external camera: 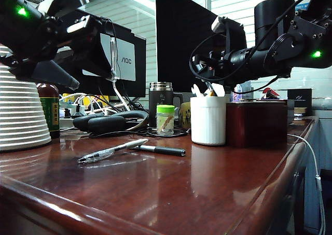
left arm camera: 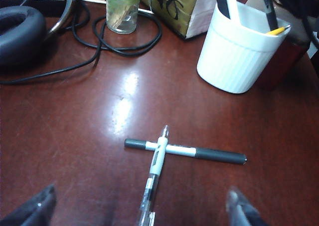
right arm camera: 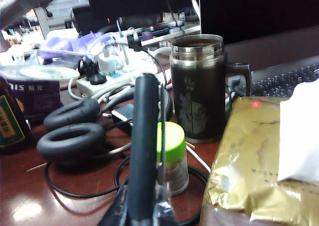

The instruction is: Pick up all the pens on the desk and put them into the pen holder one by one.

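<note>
Crossed pens (left arm camera: 167, 153) between spread left hand (left arm camera: 142, 206)

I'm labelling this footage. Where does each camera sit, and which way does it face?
Exterior: low at the desk edge, facing across it; both arms overhead.
Left wrist: above the desk looking down at two crossed pens; open left hand.
Right wrist: looks along a black pen in the shut right hand toward the steel mug.
Shared: green-lidded jar.

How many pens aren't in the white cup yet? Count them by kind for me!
Clear ballpoint, on the desk below the open left tool: 1
Black marker, crossed under it: 1
Black pen, held in the right tool near the pen holder: 1
Total: 3
</note>
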You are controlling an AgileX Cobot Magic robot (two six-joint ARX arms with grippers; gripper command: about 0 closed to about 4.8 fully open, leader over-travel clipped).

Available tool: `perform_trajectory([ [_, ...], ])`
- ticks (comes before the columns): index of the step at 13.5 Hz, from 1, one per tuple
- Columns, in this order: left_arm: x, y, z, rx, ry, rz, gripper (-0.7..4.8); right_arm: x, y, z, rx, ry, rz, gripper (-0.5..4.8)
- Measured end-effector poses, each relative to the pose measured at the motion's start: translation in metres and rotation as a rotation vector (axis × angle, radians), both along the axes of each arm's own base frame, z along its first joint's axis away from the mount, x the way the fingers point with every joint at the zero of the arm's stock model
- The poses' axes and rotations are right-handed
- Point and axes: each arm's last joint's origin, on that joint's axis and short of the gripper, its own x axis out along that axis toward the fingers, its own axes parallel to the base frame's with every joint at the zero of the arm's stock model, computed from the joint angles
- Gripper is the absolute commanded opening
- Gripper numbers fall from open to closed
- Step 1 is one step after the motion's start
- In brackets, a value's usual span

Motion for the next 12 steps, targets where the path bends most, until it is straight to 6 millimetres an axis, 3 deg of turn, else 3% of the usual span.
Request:
perform_trajectory([
  [1,0.000,0.000,0.000,0.000,0.000,0.000,4.79,0.000,0.000,-0.002,-0.006,0.018,0.000,0.07],
  [3,0.000,0.000,0.000,0.000,0.000,0.000,4.79,0.000,0.000,-0.001,-0.006,0.016,0.000,1.41],
  [5,0.000,0.000,0.000,0.000,0.000,0.000,4.79,0.000,0.000,-0.001,-0.005,0.016,0.000,1.49],
  [6,0.000,0.000,0.000,0.000,0.000,0.000,4.79,0.000,0.000,-0.001,-0.005,0.016,0.000,2.18],
  [10,-0.001,0.000,-0.001,0.008,0.015,0.000,4.79,0.000,0.000,0.000,0.000,0.010,0.004,2.22],
  [12,0.000,0.000,-0.001,0.004,0.006,-0.001,4.79,-0.006,-0.001,0.017,0.010,-0.021,0.024,2.22],
])
